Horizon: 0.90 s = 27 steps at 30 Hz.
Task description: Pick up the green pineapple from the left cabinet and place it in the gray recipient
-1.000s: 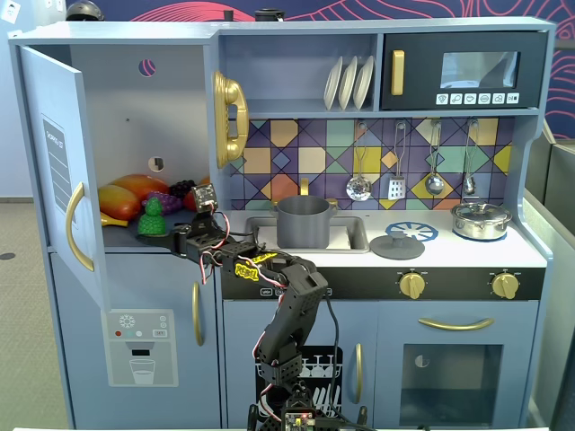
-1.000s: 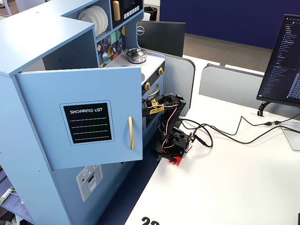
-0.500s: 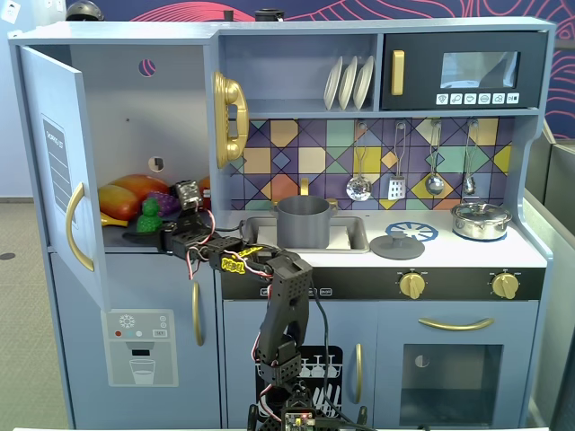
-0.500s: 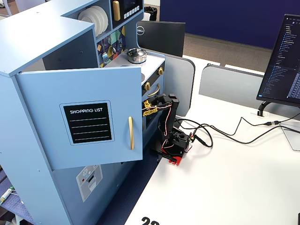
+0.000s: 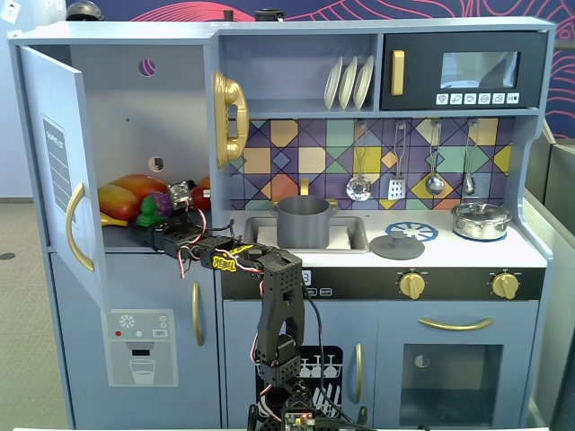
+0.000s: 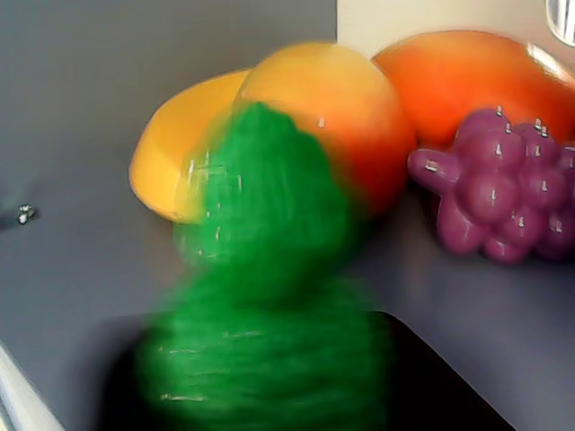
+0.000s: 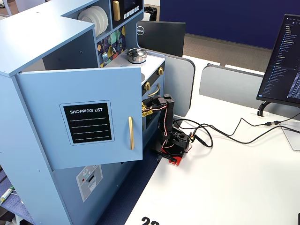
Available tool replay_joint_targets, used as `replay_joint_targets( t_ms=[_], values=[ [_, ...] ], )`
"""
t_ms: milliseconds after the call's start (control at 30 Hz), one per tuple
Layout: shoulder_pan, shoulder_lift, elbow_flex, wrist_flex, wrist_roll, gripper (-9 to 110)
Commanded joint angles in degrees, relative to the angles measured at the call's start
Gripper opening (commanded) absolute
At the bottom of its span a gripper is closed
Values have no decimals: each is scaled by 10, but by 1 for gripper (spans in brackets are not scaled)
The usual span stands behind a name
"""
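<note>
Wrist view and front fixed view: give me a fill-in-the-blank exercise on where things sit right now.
1. The bumpy green toy pineapple stands in front of an ____-and-yellow fruit.
2. In the wrist view, the purple grape bunch lies to the pineapple's ____.
3. The matte gray cylindrical pot sits in the ____.

Missing: orange; right; sink

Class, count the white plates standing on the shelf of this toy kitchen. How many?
3. The white plates stand side by side on the shelf left of the microwave; none seem hidden.
</note>
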<state>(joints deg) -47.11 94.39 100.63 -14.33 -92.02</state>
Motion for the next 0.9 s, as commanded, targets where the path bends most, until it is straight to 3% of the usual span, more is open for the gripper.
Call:
replay_joint_targets(
  t_ms=[0, 367, 633, 867],
  values=[
    [-36, 56, -30, 4, -4, 0],
    [-125, 510, 229, 144, -62, 0],
    [71, 742, 230, 280, -34, 0],
    [310, 740, 160, 342, 66, 0]
  ],
)
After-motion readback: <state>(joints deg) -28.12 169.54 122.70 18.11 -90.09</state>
